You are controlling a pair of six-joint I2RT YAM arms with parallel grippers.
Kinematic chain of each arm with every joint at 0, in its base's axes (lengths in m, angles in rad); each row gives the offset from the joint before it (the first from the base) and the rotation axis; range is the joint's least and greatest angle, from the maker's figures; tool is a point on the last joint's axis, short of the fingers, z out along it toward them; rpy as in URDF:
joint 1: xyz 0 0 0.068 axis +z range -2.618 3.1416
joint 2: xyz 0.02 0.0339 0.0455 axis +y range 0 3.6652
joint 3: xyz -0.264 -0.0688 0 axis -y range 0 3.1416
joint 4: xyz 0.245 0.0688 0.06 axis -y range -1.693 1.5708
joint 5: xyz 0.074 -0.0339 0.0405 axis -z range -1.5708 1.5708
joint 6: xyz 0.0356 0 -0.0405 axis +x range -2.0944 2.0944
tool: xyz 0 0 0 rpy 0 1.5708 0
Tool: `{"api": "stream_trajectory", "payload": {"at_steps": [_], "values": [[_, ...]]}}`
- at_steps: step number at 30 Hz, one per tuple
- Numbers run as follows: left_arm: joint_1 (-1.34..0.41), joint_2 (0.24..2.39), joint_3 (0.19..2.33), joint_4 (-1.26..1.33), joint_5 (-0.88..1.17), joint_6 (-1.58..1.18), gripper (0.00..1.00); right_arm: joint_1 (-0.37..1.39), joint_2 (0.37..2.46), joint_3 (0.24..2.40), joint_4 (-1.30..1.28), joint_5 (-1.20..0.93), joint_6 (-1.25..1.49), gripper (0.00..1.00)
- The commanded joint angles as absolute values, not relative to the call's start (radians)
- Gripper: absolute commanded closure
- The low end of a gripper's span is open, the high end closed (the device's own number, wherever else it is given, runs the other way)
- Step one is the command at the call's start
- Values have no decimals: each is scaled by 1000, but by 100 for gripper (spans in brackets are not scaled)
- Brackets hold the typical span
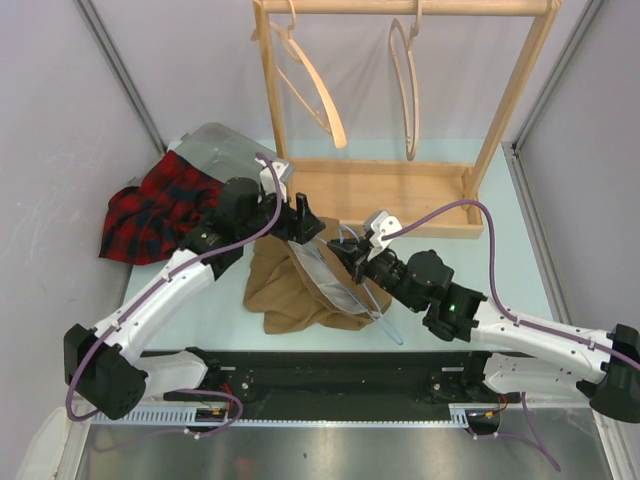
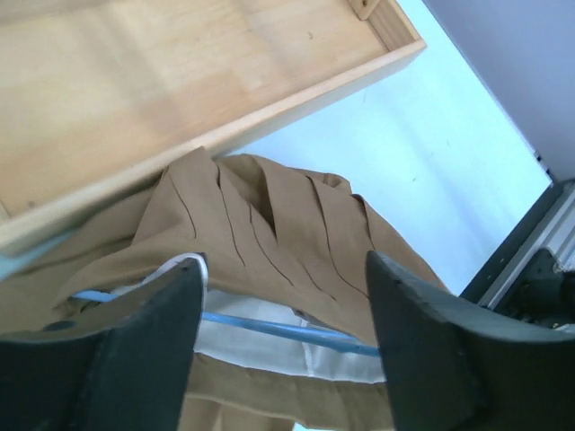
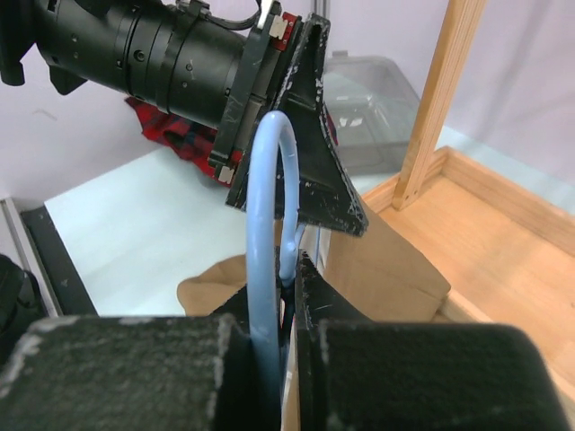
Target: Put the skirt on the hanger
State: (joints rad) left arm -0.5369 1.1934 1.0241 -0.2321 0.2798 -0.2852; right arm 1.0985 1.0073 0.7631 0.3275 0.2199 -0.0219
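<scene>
The tan skirt (image 1: 285, 290) lies crumpled on the table in front of the wooden rack, its white lining (image 2: 260, 346) showing. My right gripper (image 1: 352, 258) is shut on the hook of the light blue wire hanger (image 3: 265, 233), whose lower part (image 1: 380, 315) lies over the skirt's right side. My left gripper (image 1: 305, 225) is open just above the skirt's top edge. In the left wrist view its jaws (image 2: 283, 265) stand wide apart either side of the pleated cloth (image 2: 269, 224), with the blue hanger bar (image 2: 278, 330) running across between them. The left gripper's finger (image 3: 310, 171) hangs close behind the hook.
A wooden rack (image 1: 400, 190) with a tray-like base stands at the back, two wooden hangers (image 1: 315, 90) on its top rail. A red plaid cloth (image 1: 150, 212) and a clear plastic bin (image 1: 225, 148) lie at the back left. Grey walls close both sides.
</scene>
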Motion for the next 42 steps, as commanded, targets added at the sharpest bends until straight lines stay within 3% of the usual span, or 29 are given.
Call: {"api": "stream_trajectory", "payload": {"at_steps": [1, 5, 10, 13, 16, 21, 28, 42], "values": [[-551, 1172, 1121, -198, 333, -276, 18, 1123, 988, 753, 433, 213, -25, 100], [-551, 1177, 1172, -218, 264, -291, 4, 1135, 991, 736, 480, 239, -34, 100], [-548, 1167, 1210, -239, 268, -270, 2, 1146, 1000, 727, 535, 255, -55, 100], [-548, 1177, 1247, -294, 301, -236, 8, 1157, 1008, 723, 555, 261, -69, 100], [-548, 1193, 1311, -378, 359, -173, 26, 1161, 1012, 721, 578, 268, -80, 100], [-549, 1242, 1451, -585, 339, -57, 35, 1164, 1028, 726, 595, 267, -87, 100], [-552, 1250, 1552, -750, 157, -6, 10, 1164, 1052, 750, 558, 279, -89, 100], [-606, 1240, 1491, -747, 2, -110, 7, 1161, 1080, 742, 566, 276, -66, 100]]}}
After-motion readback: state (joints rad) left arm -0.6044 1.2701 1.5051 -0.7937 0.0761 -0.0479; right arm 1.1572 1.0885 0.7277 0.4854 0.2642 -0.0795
